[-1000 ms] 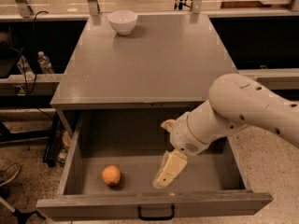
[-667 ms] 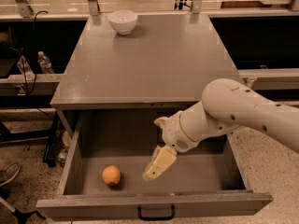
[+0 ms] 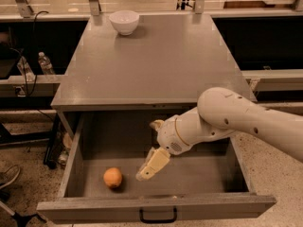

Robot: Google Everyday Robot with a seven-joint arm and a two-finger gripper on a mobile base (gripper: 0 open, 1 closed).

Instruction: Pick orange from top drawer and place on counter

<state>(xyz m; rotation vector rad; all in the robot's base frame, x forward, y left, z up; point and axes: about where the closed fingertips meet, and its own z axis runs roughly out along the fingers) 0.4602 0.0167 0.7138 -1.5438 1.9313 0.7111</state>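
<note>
Orange (image 3: 112, 177) sits on the floor of the top drawer (image 3: 71, 167), in the front-left part, near the left wall and a little back from the front panel. It rests alone, with nothing touching it. The drawer is pulled fully out from under the counter (image 3: 156, 65), and its small black handle (image 3: 158, 215) shows at the middle of the front panel. Far back on the counter, near the left rear corner, stands a white bowl (image 3: 124, 21), upright and well apart from everything below.

Just to the right of the orange, the gripper (image 3: 150, 166) hangs inside the drawer, tilted so its tan tip points down and left toward the fruit. A clear gap of bare drawer floor lies between the tip and the orange; the fruit is beside the gripper, not within it. The gripper is fully open. Its white arm (image 3: 236, 119) reaches in from the right, over the drawer's right side.
</note>
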